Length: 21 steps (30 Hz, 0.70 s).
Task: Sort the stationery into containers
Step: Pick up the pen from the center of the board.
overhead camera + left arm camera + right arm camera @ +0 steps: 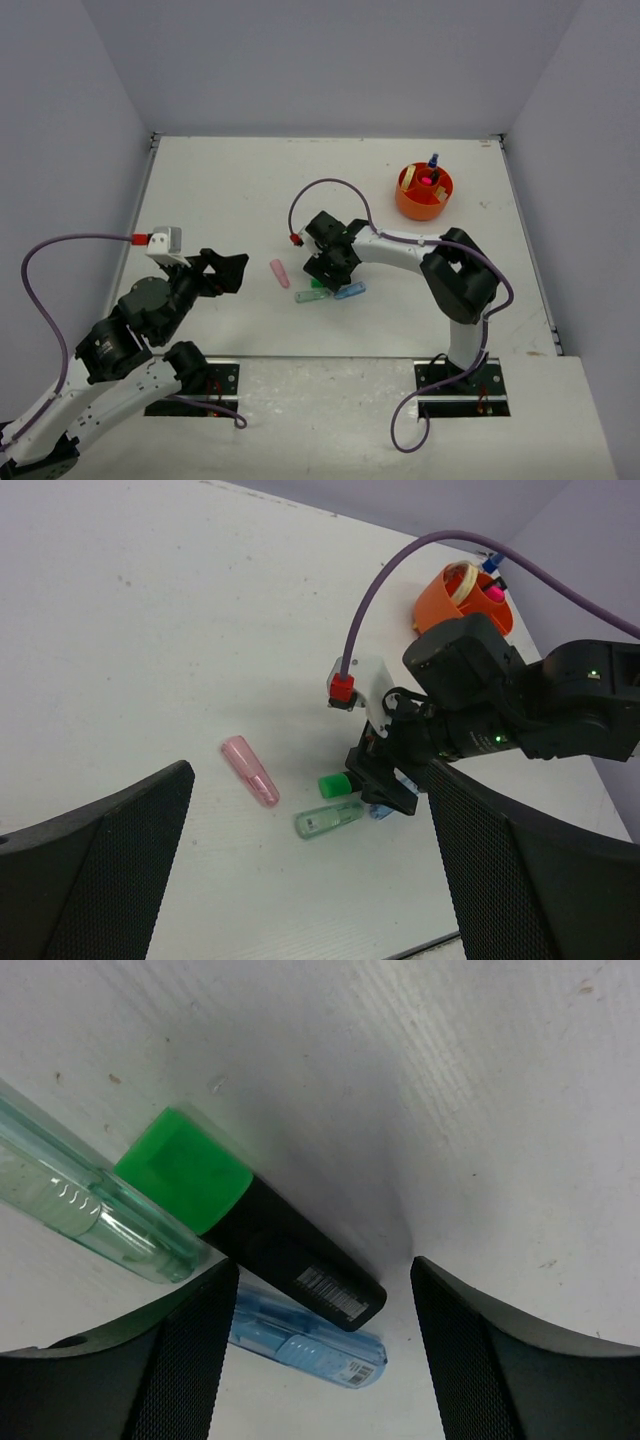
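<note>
The green highlighter (250, 1225), green cap and black body, lies on the table between a pale green clear piece (90, 1210) and a blue clear piece (300, 1345). My right gripper (318, 1278) is open, low over the table, its jaws either side of the highlighter's black end. From above the right gripper (330, 266) covers most of the highlighter (318, 283). A pink piece (279, 272) lies to its left. The orange tub (408, 202) stands far right with pink, blue and beige items inside. My left gripper (226, 270) is open and empty, left of the pink piece.
The pale green piece (312, 296) and the blue piece (350, 291) lie just near of the right gripper. White walls close the table on three sides. The right arm's purple cable (372, 590) loops above the wrist.
</note>
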Each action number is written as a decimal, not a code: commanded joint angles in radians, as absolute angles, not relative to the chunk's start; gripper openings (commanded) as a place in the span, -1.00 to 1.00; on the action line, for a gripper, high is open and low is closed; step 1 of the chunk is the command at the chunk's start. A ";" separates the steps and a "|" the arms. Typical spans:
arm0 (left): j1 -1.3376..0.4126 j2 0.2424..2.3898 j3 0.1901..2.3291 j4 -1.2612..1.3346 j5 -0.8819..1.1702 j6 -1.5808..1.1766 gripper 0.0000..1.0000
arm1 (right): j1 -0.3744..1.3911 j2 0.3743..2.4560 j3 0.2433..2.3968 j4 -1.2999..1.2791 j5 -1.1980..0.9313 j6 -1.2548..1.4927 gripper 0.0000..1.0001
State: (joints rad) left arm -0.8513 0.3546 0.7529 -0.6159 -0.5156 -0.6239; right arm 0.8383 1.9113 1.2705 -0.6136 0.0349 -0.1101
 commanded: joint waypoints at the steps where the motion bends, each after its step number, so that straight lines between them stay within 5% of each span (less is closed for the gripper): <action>1: -0.850 0.327 0.736 -0.600 -0.505 -0.597 1.00 | 0.815 1.934 1.287 -0.614 0.093 -0.103 0.39; 15: -0.850 0.336 0.734 -0.594 -0.495 -0.600 1.00 | 0.765 1.940 1.274 -0.594 0.077 -0.061 0.08; 21: -0.850 0.343 0.734 -0.594 -0.493 -0.600 1.00 | 0.770 1.903 1.256 -0.567 0.054 -0.091 0.42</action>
State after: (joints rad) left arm -0.8513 0.3320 0.7383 -0.6151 -0.5018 -0.6239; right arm 0.7663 1.9119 1.2709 -0.6010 0.0683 -0.0729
